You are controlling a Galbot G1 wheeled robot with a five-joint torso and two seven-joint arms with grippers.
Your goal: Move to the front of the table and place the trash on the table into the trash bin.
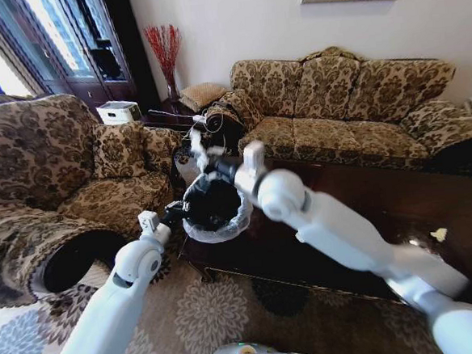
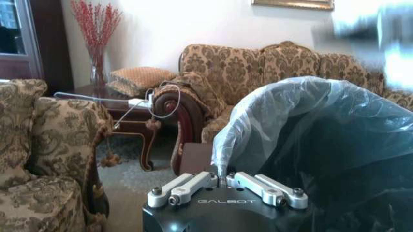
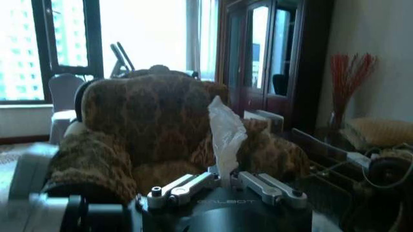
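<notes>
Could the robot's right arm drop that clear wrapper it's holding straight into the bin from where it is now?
Probably yes. The right gripper, shut on the clear wrapper, hangs right by the trash bin, whose open mouth has nothing over it. The left gripper grips its bag at the rim.

Table: dark glossy brown wood, small yellowish scrap on it. Trash bin: black, bag liner translucent whitish-grey. Sofa and armchair: tan-gold floral damask on brown. Carpet: beige with grey-blue flower medallions. Robot arms white; left gripper and right gripper silver fingers on black bodies. Red twigs against white wall.
</notes>
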